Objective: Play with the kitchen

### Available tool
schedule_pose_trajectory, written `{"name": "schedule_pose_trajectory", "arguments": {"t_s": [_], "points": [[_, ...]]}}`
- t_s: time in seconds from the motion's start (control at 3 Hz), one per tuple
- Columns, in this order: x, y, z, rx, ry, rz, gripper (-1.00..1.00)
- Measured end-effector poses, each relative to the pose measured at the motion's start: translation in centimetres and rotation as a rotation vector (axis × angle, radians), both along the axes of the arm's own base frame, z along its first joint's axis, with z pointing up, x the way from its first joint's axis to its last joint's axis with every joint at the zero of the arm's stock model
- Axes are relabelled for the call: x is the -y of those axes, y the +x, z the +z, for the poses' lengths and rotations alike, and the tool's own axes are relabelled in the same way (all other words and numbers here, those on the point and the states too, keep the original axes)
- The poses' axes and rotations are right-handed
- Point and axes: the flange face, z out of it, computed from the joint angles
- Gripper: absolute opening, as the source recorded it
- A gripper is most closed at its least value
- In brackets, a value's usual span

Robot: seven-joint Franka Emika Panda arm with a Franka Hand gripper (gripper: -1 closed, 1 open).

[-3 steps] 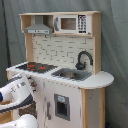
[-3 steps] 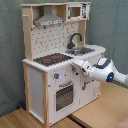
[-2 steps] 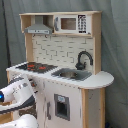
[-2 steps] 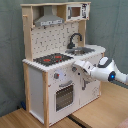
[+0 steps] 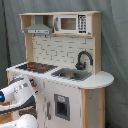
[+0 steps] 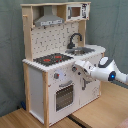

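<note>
**Arm at the toy kitchen's front panel**

In the first exterior view, the kitchen (image 5: 62,65) fills the frame; its hob (image 5: 36,66) sits at 9 o'clock of the sink (image 5: 72,75). The arm (image 5: 17,92) enters at 8 o'clock; its end is hidden.

In the second exterior view, the kitchen (image 6: 57,60) stands on a wooden bench (image 6: 95,112). The gripper (image 6: 76,67) meets the front panel at 1 o'clock of the oven door (image 6: 64,96); whether the fingers are spread I cannot tell.
</note>
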Motion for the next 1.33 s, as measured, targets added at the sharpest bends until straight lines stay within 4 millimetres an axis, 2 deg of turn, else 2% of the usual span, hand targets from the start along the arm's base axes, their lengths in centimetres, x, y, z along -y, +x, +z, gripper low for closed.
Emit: {"name": "schedule_pose_trajectory", "arguments": {"t_s": [0.33, 0.67, 1.0, 1.33], "points": [[1.5, 0.1, 1.1, 0.017, 0.003, -0.029, -1.0], [1.5, 0.2, 1.1, 0.017, 0.005, -0.029, 1.0], [0.6, -0.2, -0.3, 0.006, 0.116, -0.027, 1.0], [0.6, 0.0, -0.7, 0.011, 0.227, -0.04, 1.0]]}}
